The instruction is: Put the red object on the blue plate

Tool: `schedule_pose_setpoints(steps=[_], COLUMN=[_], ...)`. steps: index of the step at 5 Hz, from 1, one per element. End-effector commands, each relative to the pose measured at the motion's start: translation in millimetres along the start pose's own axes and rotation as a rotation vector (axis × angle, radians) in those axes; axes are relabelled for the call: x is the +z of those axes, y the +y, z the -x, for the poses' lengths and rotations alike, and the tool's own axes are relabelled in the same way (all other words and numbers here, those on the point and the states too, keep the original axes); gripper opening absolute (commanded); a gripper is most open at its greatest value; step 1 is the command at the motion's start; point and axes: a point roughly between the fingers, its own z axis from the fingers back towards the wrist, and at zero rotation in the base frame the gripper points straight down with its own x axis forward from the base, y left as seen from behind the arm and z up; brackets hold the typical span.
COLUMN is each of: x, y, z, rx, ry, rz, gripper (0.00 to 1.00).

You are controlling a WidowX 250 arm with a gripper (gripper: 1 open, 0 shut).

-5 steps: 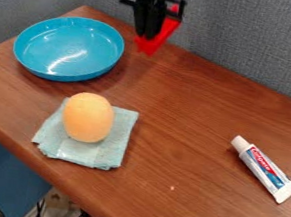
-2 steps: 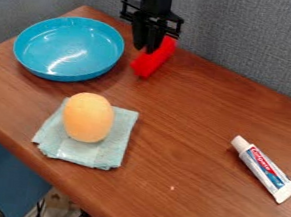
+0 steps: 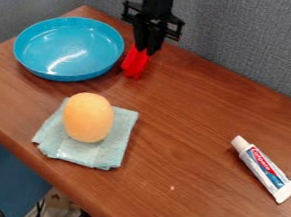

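From here I see my gripper point(image 3: 149, 42) at twelve o'clock, over the upper end of the red block point(image 3: 135, 62); I cannot tell whether it grips. The block sits just beside the blue dish point(image 3: 69, 49), at its three o'clock.

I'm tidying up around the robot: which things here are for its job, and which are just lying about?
For the job:
- red block
- blue plate

Just lying about:
- orange egg-shaped thing
- folded cloth
- toothpaste
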Motion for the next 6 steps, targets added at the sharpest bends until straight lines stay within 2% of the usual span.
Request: schedule_pose_setpoints(steps=[1,3,4,6], x=[20.0,0.7,-6.3,-0.9], y=[7,14,15,12], z=[-8.7,-10.9,-11.0,-6.0], rx=[0.008,0.025,0.027,0.019], ry=[-0.065,-0.023,-0.010,-0.012], rz=[-0.018,-0.037,-0.039,-0.016], gripper=[1.00,1.00,0.00,0.00])
